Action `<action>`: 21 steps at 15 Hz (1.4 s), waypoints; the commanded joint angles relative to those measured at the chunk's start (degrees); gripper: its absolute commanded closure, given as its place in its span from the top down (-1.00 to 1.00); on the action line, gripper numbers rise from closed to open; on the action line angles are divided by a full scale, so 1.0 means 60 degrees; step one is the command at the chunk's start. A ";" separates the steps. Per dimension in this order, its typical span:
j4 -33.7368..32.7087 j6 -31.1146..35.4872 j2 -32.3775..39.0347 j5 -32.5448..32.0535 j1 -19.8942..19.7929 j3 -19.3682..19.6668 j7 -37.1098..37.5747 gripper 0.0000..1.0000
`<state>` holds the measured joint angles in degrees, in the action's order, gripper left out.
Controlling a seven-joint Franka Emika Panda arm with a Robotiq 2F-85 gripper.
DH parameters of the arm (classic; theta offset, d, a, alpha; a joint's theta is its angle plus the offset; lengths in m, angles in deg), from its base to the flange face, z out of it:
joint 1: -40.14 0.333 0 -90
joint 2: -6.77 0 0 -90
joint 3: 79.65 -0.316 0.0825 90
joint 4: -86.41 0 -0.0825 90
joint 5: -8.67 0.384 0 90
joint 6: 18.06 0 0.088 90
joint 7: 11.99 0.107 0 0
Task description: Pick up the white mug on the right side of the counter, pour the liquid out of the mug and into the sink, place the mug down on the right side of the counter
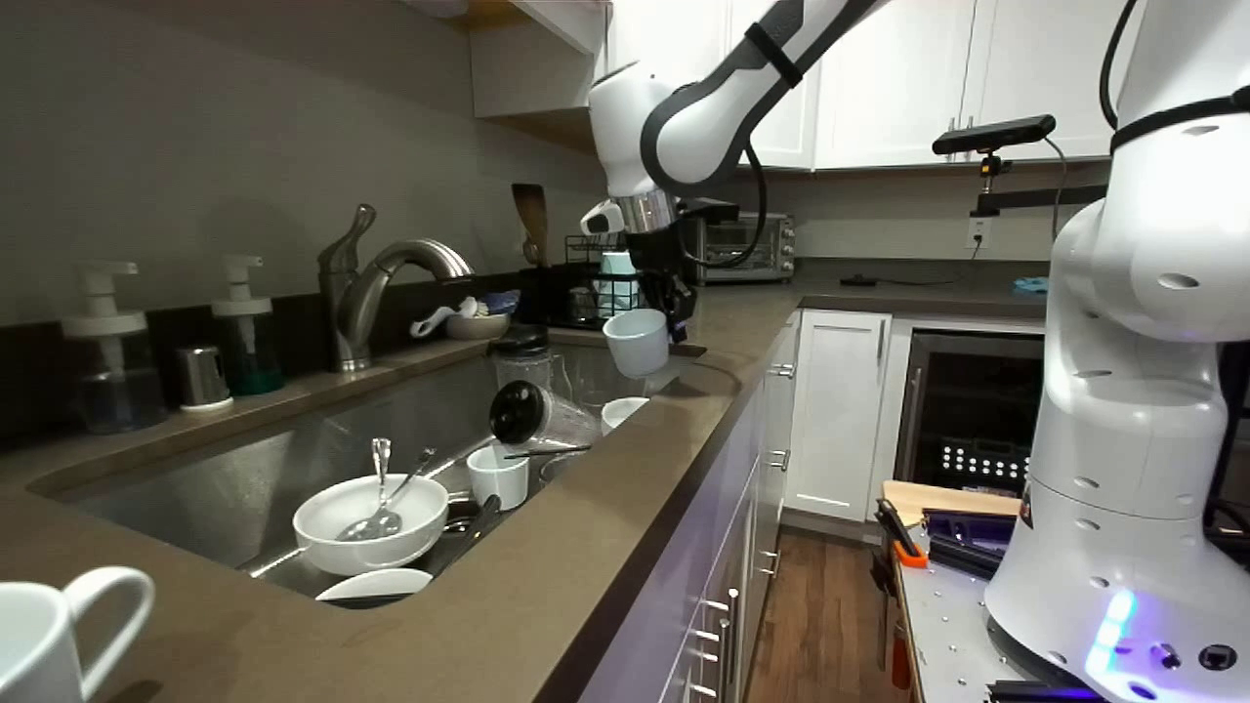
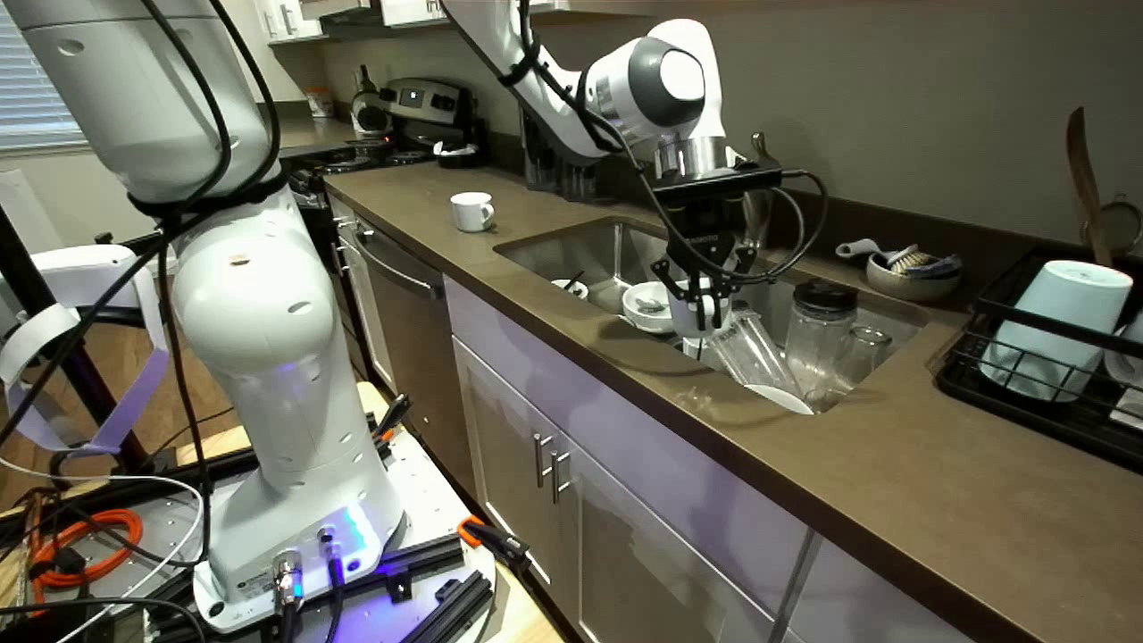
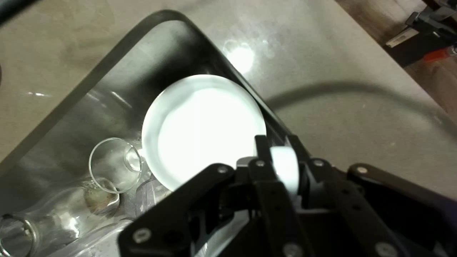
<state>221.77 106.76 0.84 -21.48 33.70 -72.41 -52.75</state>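
A white mug (image 1: 636, 345) hangs over the far part of the sink (image 1: 195, 508), tilted slightly, its open rim upward in an exterior view. It also shows over the sink in an exterior view (image 2: 684, 318), partly covered by the fingers. My gripper (image 1: 678, 314) is shut on its handle. In the wrist view the white handle (image 3: 285, 169) sits between the fingertips (image 3: 279, 142); the mug's body is mostly hidden behind the gripper. I cannot see any liquid. A second white mug (image 2: 470, 212) stands upright on the counter (image 2: 893, 500), its handle to the right in an exterior view (image 1: 29, 635).
The sink holds a white bowl with spoons (image 1: 366, 527), a white cup (image 1: 498, 476), clear jars with black lids (image 2: 820, 330) and a white round dish (image 3: 207, 128) near its corner. The faucet (image 1: 366, 283) stands behind. A dish rack (image 2: 1054, 357) stands beside the sink.
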 commanded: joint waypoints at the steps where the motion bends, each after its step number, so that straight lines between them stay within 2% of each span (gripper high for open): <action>1: -0.0479 -0.0329 0.0227 -0.0522 0.0085 -0.0145 -0.0181 -0.92; 8: -0.1595 -0.0942 0.0993 -0.2378 0.0504 -0.0642 -0.0365 -0.92; 12: -0.2036 -0.2157 0.1385 -0.3736 0.0906 -0.1015 -0.0141 -0.92; 16: -0.1915 -0.3325 0.1405 -0.5280 0.1280 -0.1348 -0.0084 -0.92; 21: -0.1642 -0.4209 0.1387 -0.6942 0.1639 -0.1712 -0.0064 -0.92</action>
<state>211.39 85.01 9.76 -57.78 42.46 -81.51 -53.19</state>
